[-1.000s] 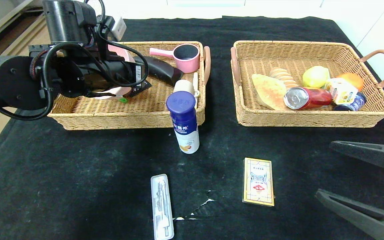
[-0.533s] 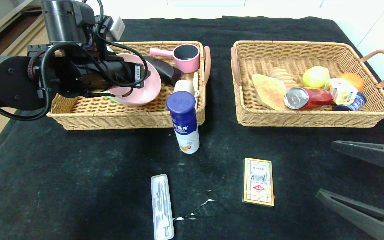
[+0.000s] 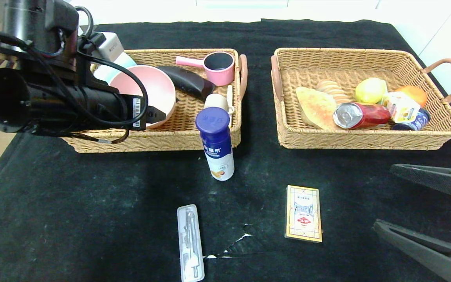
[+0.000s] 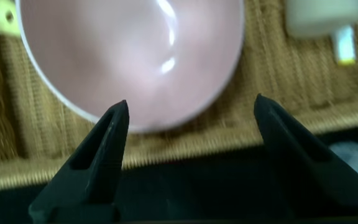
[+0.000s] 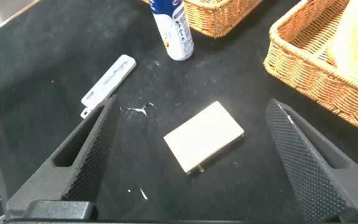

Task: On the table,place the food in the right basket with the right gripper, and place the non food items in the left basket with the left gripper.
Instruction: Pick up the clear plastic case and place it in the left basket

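Still unsorted: one bottle (image 3: 215, 143), one card box (image 3: 303, 213), one clear case.

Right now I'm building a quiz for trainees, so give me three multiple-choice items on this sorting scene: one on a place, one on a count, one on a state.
1. Where does the pink bowl lie?
A. left basket
B. right basket
C. on the cloth

2. How many loose items lie on the black cloth, outside both baskets?
A. one
B. three
C. five

3. How do the left gripper's jaws stand?
A. shut on the bowl
B. open, holding nothing
C. shut on a spoon

Answers:
1 A, wicker surrounds it.
2 B: bottle, card box, clear case.
3 B, the fingers stand apart, off the bowl.
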Tool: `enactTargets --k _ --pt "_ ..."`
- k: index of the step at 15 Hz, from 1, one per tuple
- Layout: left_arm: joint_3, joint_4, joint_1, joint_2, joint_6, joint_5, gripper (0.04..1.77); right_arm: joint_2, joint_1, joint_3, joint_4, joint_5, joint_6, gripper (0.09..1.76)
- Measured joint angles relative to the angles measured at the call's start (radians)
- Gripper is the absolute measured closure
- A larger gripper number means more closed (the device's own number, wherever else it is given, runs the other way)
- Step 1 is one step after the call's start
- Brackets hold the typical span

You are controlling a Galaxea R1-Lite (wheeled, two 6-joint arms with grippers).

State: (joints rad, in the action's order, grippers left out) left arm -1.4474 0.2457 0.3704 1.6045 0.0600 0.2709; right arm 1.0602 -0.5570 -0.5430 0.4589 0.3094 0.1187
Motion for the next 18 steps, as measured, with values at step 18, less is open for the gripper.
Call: enactTargets --k 18 --pt "0.157 0.576 0.428 -0.171 0.691 0.049 0.12 0.009 -0.001 0.004 -0.003 0.0 0.001 0.14"
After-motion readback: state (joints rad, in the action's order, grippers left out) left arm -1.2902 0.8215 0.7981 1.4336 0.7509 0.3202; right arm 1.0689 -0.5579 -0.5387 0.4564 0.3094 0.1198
